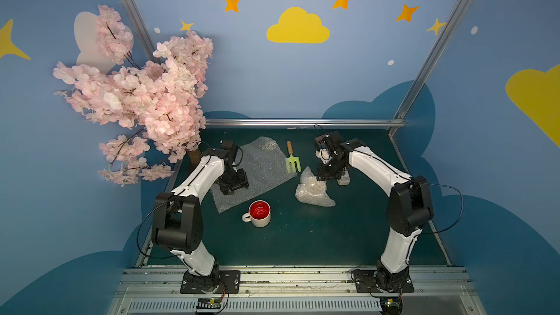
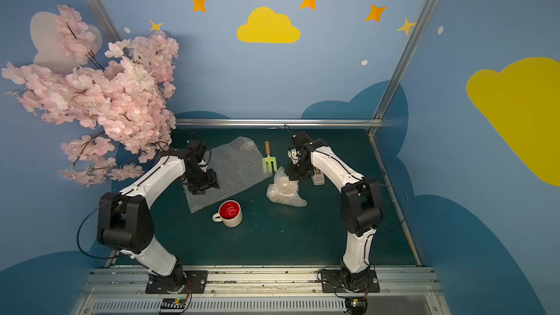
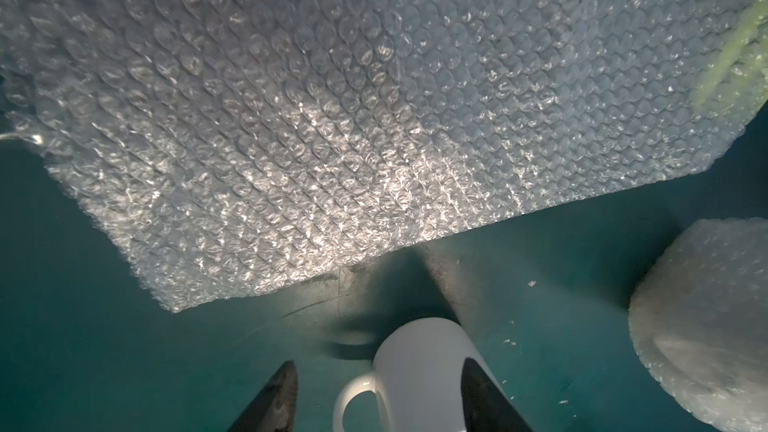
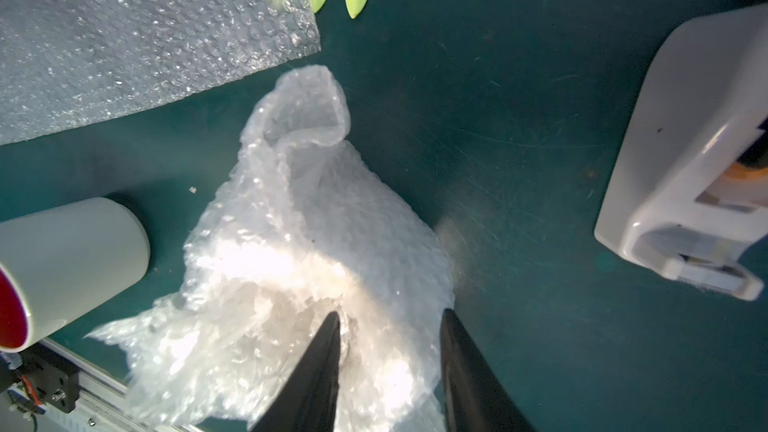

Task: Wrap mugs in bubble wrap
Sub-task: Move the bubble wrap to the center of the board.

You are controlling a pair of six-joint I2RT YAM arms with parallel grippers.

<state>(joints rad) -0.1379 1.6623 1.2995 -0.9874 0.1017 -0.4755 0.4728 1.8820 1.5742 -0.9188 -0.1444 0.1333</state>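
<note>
Two bubble wrap sheets lie on the green table [image 1: 303,237]: the flat sheet [image 1: 263,165] toward the left, the crumpled sheet [image 1: 313,193] bunched up to its right. The red-lined mug [image 1: 260,214] stands upright near the flat sheet's front corner. The left gripper [image 1: 231,190] hovers over the flat sheet, jaws apart and empty, while the right gripper [image 4: 388,315] straddles the crumpled sheet's edge, jaws apart.

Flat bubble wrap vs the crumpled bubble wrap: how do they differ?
The flat bubble wrap lies spread out; the crumpled bubble wrap is bunched into a mound around something pale. The flat one covers far more area than the crumpled one. Both are translucent and bubble-dotted.
</note>
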